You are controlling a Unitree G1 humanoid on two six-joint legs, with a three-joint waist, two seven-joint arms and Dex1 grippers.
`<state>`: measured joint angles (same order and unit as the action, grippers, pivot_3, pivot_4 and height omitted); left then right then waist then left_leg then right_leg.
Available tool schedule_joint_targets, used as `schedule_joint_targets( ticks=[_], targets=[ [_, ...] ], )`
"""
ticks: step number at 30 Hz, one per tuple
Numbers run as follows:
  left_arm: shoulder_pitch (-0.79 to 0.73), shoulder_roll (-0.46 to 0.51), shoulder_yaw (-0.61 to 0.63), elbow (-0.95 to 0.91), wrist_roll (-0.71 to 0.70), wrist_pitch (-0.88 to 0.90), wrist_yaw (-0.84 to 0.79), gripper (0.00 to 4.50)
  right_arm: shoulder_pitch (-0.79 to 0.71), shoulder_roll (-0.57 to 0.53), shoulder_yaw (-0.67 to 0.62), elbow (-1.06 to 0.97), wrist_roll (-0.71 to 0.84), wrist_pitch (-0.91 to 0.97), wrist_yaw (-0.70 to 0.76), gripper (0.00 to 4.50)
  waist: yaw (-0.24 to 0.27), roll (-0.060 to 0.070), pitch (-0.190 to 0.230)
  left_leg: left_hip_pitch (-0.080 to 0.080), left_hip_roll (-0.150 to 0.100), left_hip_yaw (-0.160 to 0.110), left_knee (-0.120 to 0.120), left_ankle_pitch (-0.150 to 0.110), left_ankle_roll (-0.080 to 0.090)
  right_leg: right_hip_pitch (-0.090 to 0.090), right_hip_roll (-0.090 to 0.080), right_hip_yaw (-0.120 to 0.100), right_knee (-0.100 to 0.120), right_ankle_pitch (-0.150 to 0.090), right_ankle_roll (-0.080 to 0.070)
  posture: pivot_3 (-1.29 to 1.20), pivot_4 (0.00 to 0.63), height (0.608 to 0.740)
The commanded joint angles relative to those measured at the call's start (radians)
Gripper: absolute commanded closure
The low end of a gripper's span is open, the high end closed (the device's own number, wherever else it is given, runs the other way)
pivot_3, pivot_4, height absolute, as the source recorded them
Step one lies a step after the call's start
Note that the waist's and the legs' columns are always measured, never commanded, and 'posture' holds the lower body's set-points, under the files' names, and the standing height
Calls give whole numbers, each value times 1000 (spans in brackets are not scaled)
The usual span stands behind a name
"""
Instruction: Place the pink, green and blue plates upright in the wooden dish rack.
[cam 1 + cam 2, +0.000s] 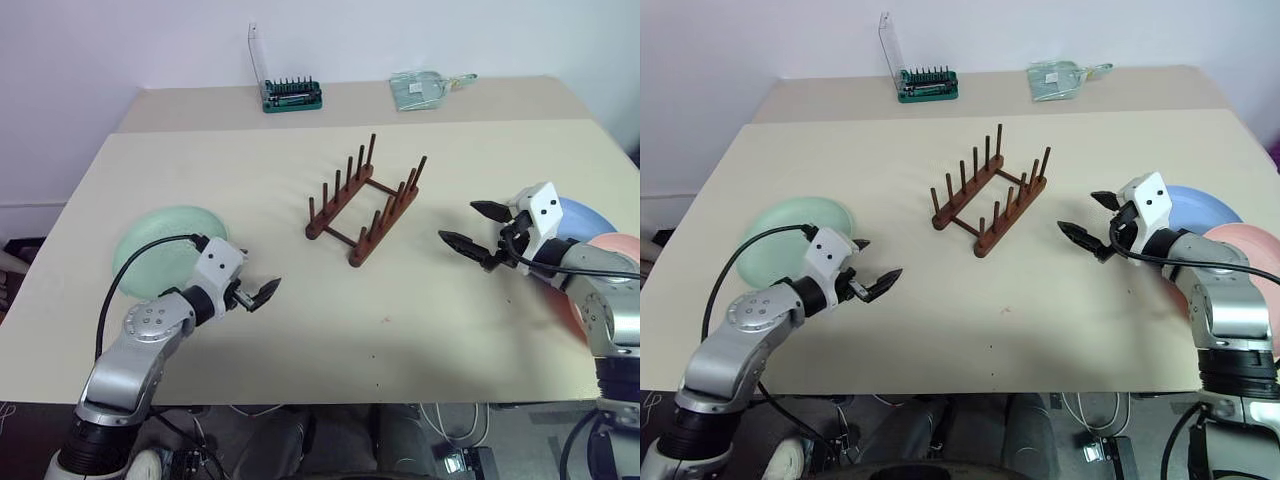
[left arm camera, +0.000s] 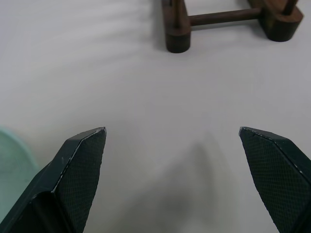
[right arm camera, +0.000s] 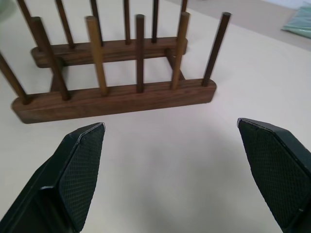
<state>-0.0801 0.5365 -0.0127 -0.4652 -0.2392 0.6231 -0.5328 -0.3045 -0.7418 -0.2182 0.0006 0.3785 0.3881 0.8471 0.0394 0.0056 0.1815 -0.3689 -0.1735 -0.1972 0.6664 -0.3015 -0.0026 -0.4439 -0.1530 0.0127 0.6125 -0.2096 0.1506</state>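
On the left of the pale surface [image 1: 330, 330] the green plate [image 1: 160, 245] lies flat near the left edge. The left hand [image 1: 255, 292] hovers just beside it on its inner side, above bare surface; its two black fingers [image 2: 80, 160] are spread wide and released, with nothing between them, pointing toward the middle of the surface.

In the middle stands the wooden dish rack [image 1: 365, 200], set at a slant, its two rails joined by crossbars and its rows of upright pegs all free; no plate is in it. It is well apart from the green plate and from both hands.

Behind it, at the far edge, a small green tray of tool bits [image 1: 291, 95] sits with its clear lid raised, and further right lies a clear packet [image 1: 420, 90].

Right of the rack, the right hand [image 1: 475, 228] hangs above the surface with its fingers [image 3: 80, 165] likewise wide apart and empty, aimed at the rack. Behind its wrist, at the right edge, lie the blue plate [image 1: 1200, 212] and the pink plate [image 1: 1250, 250], the pink one nearer the robot and overlapping the blue.
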Motion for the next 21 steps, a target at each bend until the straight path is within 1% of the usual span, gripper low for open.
schedule_joint_targets(
  ticks=[1,6,12,14,16,18,20,21],
  targets=[
    [10,5,6,-36,-12,-1,-8,0,-11,3,-10,-27,2,-17,-12,48,0,0,0,0,0,1,0,0,0,0,0,1,0,1,0,0,150,740],
    [21,7,-2,-37,-13,-7,-12,0,0,17,8,-45,-1,-23,-18,48,0,0,0,1,2,4,0,0,1,0,2,3,-1,2,0,0,150,740],
    [9,6,-19,-42,-38,6,-43,0,35,26,36,-117,16,1,-12,48,0,0,0,2,4,5,0,0,1,0,3,3,-1,2,-1,0,150,740],
    [-8,-4,-71,-59,-58,27,-76,0,65,19,33,-170,44,28,2,48,1,0,0,2,4,5,0,-1,1,0,3,3,-1,2,-1,0,150,740],
    [-46,-27,-147,-37,-25,36,-66,0,110,10,42,-239,67,56,20,48,5,0,0,1,4,5,0,-1,1,0,3,3,-2,2,-1,0,150,740],
    [-71,-44,-186,-12,0,35,-52,0,143,12,67,-305,71,82,15,48,4,-2,0,1,3,5,0,-1,1,0,3,3,-2,3,0,0,150,740],
    [-131,-110,-289,61,88,15,12,0,188,32,111,-375,49,86,-10,48,3,-2,0,1,3,6,0,-1,1,0,3,3,-2,3,0,0,150,740],
    [-166,-169,-328,110,120,36,63,0,209,45,126,-401,43,92,-27,48,3,-2,0,2,4,6,0,-1,1,0,3,4,-2,3,0,0,150,740]
  ],
)
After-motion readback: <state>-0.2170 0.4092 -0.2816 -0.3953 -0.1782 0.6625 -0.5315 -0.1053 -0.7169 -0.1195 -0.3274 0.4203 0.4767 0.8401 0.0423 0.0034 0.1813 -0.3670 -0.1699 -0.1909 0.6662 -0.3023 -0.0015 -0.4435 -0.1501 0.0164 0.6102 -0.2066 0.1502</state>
